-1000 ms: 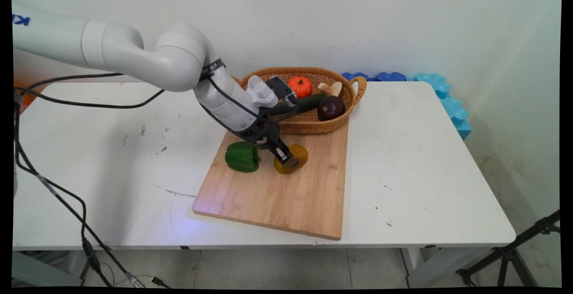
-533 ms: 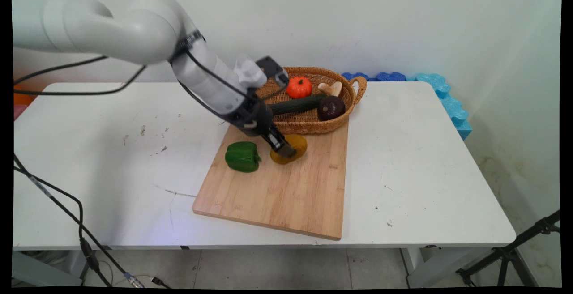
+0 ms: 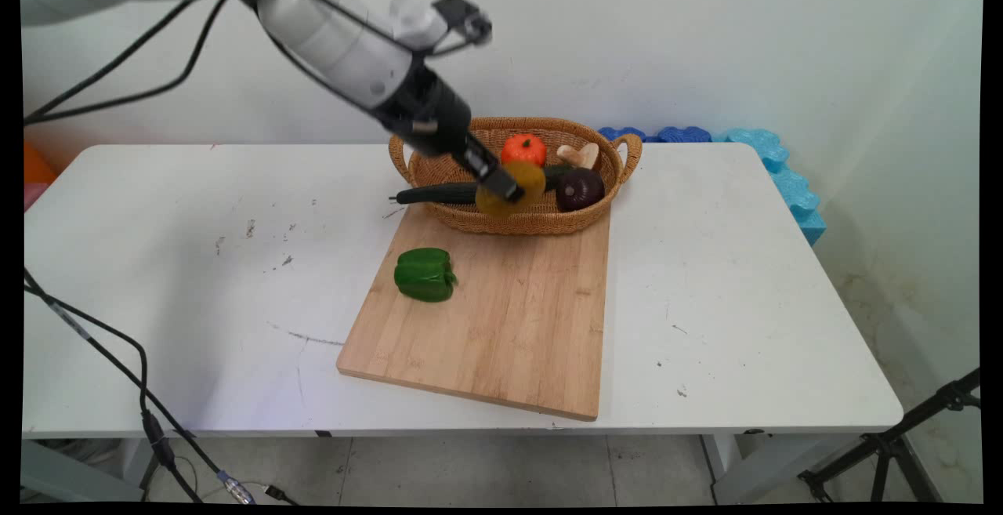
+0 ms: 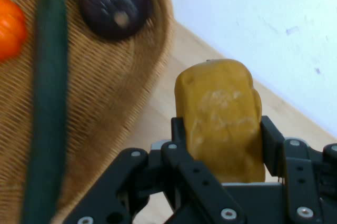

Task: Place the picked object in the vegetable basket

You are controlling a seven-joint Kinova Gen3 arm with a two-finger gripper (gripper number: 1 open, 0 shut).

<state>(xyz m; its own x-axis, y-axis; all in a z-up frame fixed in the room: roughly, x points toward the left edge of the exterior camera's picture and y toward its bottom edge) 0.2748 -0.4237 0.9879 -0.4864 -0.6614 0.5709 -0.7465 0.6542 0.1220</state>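
Clearly, a yellow potato [image 4: 220,124] is clamped between the gripper [image 3: 505,186] fingers and held in the air above the wicker basket's [image 3: 541,221] near rim. With the hold set low on it, it could slip onto the cutting board [image 3: 501,327].
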